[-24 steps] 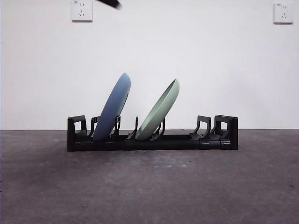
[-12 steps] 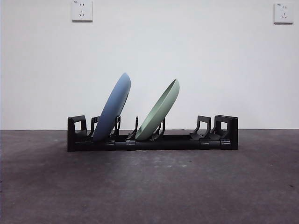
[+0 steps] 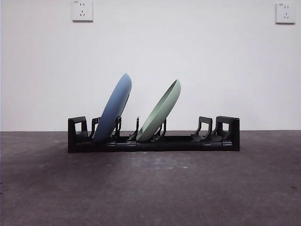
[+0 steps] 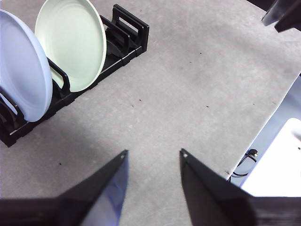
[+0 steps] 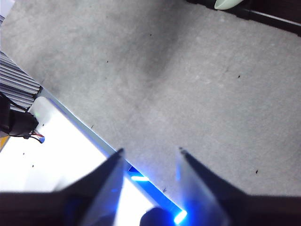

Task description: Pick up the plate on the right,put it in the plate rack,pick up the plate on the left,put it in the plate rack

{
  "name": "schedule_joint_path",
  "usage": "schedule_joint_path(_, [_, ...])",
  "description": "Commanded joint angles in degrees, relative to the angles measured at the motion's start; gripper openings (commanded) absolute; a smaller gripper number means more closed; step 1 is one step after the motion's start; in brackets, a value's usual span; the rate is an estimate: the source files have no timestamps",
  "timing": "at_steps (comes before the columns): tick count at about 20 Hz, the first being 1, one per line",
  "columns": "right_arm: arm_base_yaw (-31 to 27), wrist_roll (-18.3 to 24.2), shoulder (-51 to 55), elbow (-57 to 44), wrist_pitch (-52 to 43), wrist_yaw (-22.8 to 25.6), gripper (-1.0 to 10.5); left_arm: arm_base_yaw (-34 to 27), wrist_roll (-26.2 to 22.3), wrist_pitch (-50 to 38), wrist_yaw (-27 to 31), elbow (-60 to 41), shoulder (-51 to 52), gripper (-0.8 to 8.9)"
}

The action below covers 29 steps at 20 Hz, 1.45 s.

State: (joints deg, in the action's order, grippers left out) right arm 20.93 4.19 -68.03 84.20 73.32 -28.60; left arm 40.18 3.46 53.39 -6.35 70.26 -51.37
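You'll see only one change in the front view: the black arm tip that poked in at the top edge, just right of the left wall socket [image 3: 82, 10], a second ago was gone half a second ago and is out of that view now. That strip of white wall [image 3: 150, 47] beside the socket now shows bare. Since half a second ago, you have no visible difference at all in the front view.
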Motion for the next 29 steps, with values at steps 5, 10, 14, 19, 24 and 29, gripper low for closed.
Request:
schedule_joint_path(5, [0.11,1.03,0.81,-0.39,-2.54,-0.39,-0.1,0.04,-0.74,-1.57,0.11,-0.39,0.02,-0.07])
schedule_joint_path(10, [0.11,0.96,0.92,-0.39,-4.24,-0.37,-0.1,0.02,-0.72,-2.38,0.15,-0.39,0.0,-0.05])
schedule_joint_path(14, [0.11,-0.28,0.85,-0.39,-5.75,-0.31,-0.1,0.02,-0.72,-2.47,0.15,-0.39,0.0,-0.04])
schedule_joint_path(19, [0.09,0.39,0.79,-0.39,-10.43,5.75,0.0,0.0,-0.72,-2.43,0.15,-0.39,0.0,-0.04])
schedule_joint_path(24, [0.07,0.37,0.76,-0.39,-14.32,14.03,0.0,0.0,-0.7,-2.12,0.15,-0.39,-0.13,-0.04])
schedule_joint_path(29, [0.07,0.37,0.76,-0.37,-15.5,20.2,0.0,-0.24,-4.57,-4.28,0.42,-0.39,-0.61,-0.04])
